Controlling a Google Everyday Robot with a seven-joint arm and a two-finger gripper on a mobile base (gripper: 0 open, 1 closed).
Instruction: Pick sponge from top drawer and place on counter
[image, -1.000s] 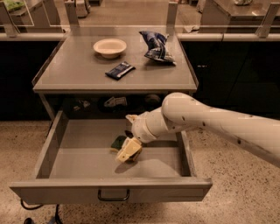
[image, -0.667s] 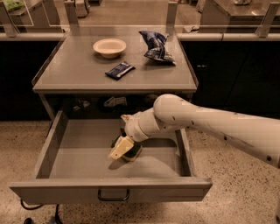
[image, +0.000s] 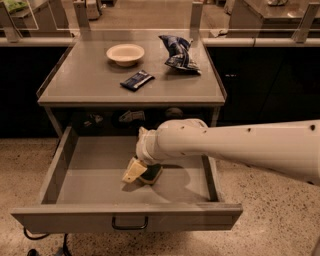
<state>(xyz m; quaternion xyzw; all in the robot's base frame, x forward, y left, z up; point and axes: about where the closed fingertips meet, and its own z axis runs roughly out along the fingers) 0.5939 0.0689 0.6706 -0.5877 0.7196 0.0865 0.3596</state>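
The top drawer is pulled wide open under the counter, with its dark handle at the front. The sponge, dark green over yellow, lies on the drawer floor near the middle. My gripper is down inside the drawer, right against the sponge's left side. My white arm reaches in from the right and hides the drawer's back right part.
On the counter stand a white bowl, a crumpled blue chip bag and a flat dark blue snack packet. Small items sit on a dark shelf behind the drawer. Dark cabinets flank both sides.
My gripper has moved left in the drawer. The sponge seems to have stayed in about the same place.
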